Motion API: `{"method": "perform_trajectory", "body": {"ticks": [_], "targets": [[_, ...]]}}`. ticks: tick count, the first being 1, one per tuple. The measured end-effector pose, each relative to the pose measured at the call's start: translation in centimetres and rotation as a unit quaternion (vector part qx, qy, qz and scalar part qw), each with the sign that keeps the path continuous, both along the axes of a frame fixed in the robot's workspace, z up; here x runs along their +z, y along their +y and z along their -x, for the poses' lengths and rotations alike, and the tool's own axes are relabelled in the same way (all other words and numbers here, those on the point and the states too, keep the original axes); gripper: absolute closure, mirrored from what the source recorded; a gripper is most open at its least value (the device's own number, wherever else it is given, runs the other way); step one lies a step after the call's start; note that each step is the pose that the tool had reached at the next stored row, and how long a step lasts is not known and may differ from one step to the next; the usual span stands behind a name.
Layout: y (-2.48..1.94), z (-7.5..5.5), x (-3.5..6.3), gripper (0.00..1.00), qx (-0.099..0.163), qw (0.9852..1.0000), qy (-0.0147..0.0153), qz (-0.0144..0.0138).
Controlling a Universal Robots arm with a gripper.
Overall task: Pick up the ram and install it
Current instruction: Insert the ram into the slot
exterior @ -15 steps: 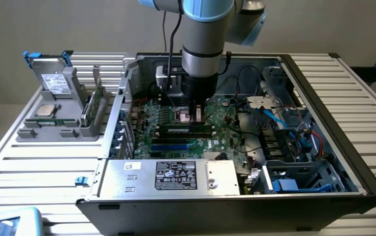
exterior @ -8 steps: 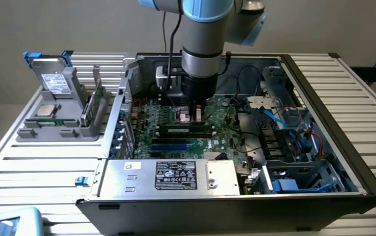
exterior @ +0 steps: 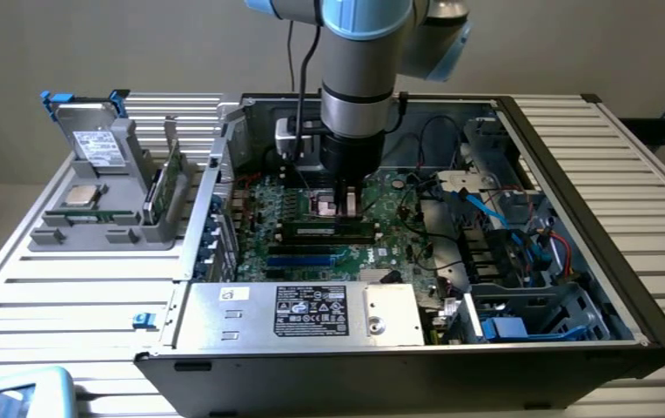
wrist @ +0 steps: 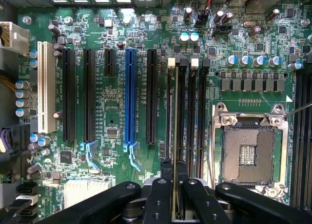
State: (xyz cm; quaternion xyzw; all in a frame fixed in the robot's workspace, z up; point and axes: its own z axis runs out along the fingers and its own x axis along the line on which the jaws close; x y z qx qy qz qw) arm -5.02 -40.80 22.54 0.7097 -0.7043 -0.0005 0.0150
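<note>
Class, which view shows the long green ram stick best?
The exterior view: the long green ram stick shows its black-chipped side below the gripper. The wrist view catches its thin edge, held in the gripper.

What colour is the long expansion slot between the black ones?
The slot is blue; it shows best in the wrist view.

A plain pale wall (exterior: 100,43) is being seen behind, and a white slatted table (exterior: 65,296) is being lit evenly, with soft glare being thrown along it.
</note>
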Motion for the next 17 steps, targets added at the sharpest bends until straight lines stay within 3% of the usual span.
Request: {"method": "perform_trajectory", "body": {"ticks": [9, 17], "targets": [[-0.01, 0.08, 0.01, 0.85, 0.0, 1.0, -0.0005, -0.0002], [-0.01, 0.1, 0.01, 0.85, 0.0, 1.0, -0.003, -0.0033]]}}
